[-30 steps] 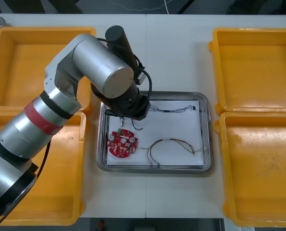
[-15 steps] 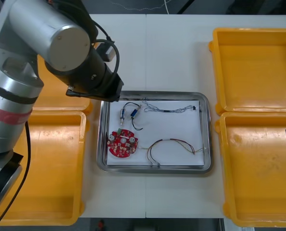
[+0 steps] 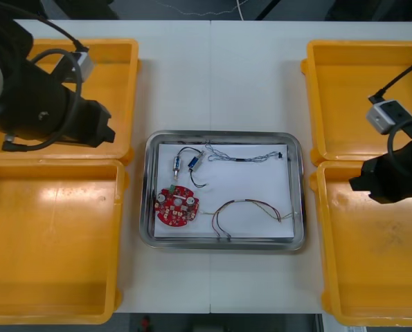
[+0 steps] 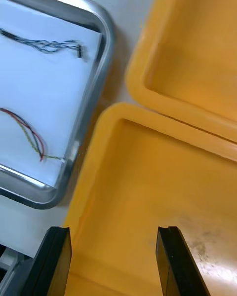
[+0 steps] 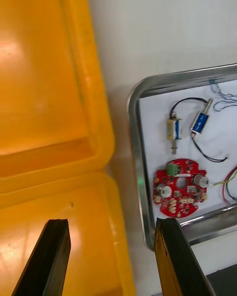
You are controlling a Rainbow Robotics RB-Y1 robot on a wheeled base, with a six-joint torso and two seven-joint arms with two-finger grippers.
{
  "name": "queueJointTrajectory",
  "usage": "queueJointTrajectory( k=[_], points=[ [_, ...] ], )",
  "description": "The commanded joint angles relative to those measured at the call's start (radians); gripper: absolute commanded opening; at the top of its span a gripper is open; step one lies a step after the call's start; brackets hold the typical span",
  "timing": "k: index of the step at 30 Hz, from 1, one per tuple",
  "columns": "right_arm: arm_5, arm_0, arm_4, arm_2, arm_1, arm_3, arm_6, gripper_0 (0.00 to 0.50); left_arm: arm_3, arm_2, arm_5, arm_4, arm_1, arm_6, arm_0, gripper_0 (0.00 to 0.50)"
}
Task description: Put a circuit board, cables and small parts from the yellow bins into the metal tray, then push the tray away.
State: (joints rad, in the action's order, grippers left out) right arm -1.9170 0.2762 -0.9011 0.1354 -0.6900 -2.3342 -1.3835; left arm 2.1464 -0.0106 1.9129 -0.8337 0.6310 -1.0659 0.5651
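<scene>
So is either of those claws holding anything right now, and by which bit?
Nothing is held. The left gripper and the right gripper both stand open and empty over yellow bins.

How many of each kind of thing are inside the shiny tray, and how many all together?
In the metal tray:
Red circuit board: 1
Cables: 2 (twisted blue and white cable, red and yellow cable)
Small metal parts: 2
Total: 5

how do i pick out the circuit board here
Find the metal tray in the middle of the table, between the yellow bins. In its near left corner lies the circuit board, the only round red disc; its neighbours are thin cables and small metal parts.
</scene>
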Motion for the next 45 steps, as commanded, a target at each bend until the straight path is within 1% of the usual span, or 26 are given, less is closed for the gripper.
queueJointTrajectory(
  k=[1, 5, 10, 14, 17, 18, 23, 26, 29, 32, 36, 41, 45],
  points=[
    [-0.003, 0.1, -0.013, -0.157, -0.034, -0.028, 0.012, 0.5, 0.056, 0.109, 0.007, -0.039, 0.082, 0.049, -0.082, 0.5],
    [-0.003, 0.152, -0.018, -0.272, -0.031, -0.028, 0.006, 0.5, 0.063, 0.15, 0.007, -0.041, 0.11, 0.049, -0.122, 0.5],
    [-0.003, 0.225, 0.011, -0.45, 0.001, -0.027, 0.006, 0.5, 0.072, 0.213, 0.007, -0.055, 0.153, 0.041, -0.186, 0.5],
    [-0.003, 0.276, 0.028, -0.56, 0.023, -0.028, -0.002, 0.5, 0.084, 0.258, 0.007, -0.067, 0.171, 0.035, -0.229, 0.5],
    [-0.003, 0.308, 0.054, -0.643, 0.041, -0.028, -0.008, 0.5, 0.095, 0.288, 0.007, -0.076, 0.187, 0.027, -0.264, 0.5],
    [0.003, 0.316, 0.067, -0.674, 0.047, -0.028, -0.012, 0.5, 0.101, 0.296, 0.007, -0.079, 0.188, 0.023, -0.277, 0.5],
    [0.104, 0.342, 0.148, -0.794, 0.061, -0.028, -0.058, 0.5, 0.125, 0.328, 0.007, -0.084, 0.205, 0.012, -0.329, 0.5],
    [0.161, 0.351, 0.235, -0.882, 0.067, -0.027, -0.137, 0.5, 0.138, 0.334, 0.007, -0.085, 0.219, 0.003, -0.361, 0.5],
    [0.187, 0.365, 0.281, -0.941, 0.069, -0.017, -0.187, 0.5, 0.155, 0.342, 0.007, -0.084, 0.22, -0.006, -0.389, 0.5],
    [0.216, 0.38, 0.303, -0.993, 0.069, 0.006, -0.235, 0.5, 0.17, 0.353, 0.007, -0.084, 0.22, -0.016, -0.415, 0.5],
    [0.25, 0.402, 0.335, -1.06, 0.069, 0.03, -0.287, 0.5, 0.176, 0.357, 0.007, -0.082, 0.222, -0.028, -0.427, 0.5],
    [0.288, 0.432, 0.401, -1.168, 0.075, 0.061, -0.29, 0.5, 0.179, 0.359, 0.007, -0.082, 0.222, -0.045, -0.43, 0.5],
    [0.306, 0.446, 0.427, -1.221, 0.083, 0.101, -0.284, 0.5, 0.179, 0.359, 0.007, -0.082, 0.22, -0.052, -0.43, 0.5]
  ],
)
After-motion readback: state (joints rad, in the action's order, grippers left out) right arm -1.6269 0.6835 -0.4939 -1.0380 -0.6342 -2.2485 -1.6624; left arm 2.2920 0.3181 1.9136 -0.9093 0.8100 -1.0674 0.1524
